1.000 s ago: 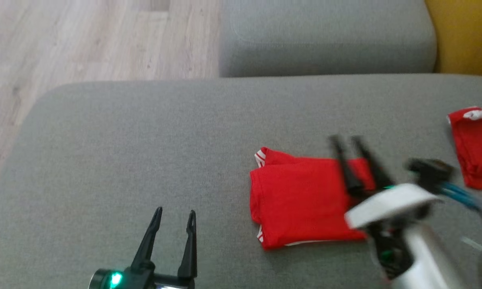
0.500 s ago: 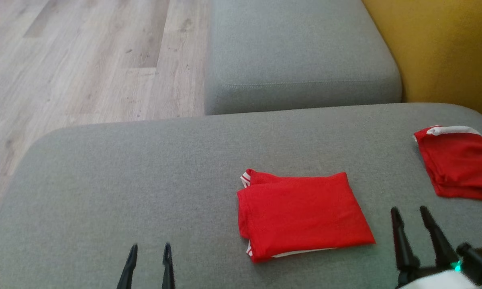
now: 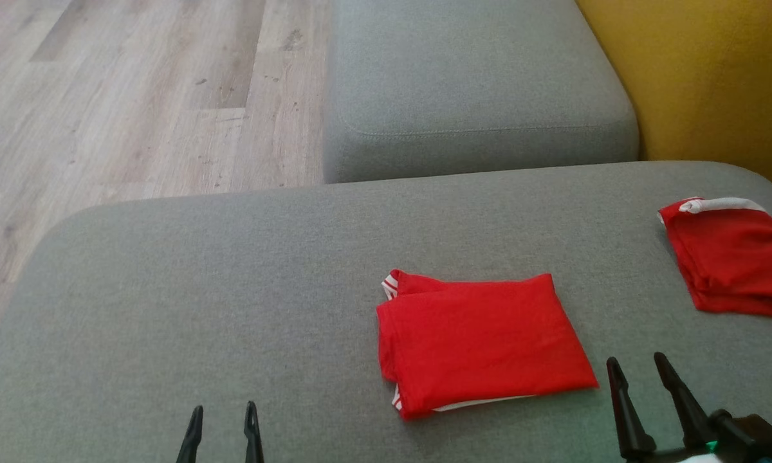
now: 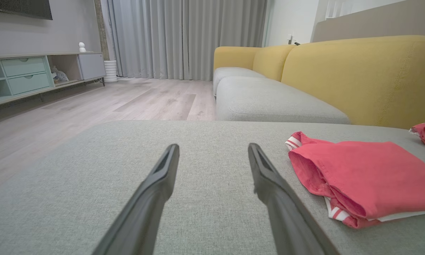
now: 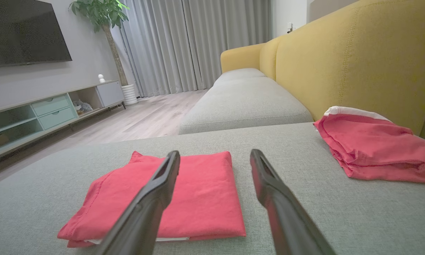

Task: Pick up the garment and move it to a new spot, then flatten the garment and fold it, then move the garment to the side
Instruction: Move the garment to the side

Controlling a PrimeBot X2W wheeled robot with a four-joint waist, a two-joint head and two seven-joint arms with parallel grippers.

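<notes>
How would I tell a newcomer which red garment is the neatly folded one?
Start at the wide grey sofa seat beside the yellow backrest. Right of its middle lies the folded red garment, a flat rectangle with white stripes at its left corners. The other red garment, nearer the backrest, is rumpled with a white band on top.

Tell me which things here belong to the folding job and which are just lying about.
Job in hand:
folded red garment, mid-cushion
grey cushion under it

Lying about:
second red garment, beside the yellow backrest
far grey cushion
wood floor
TV cabinet
</notes>
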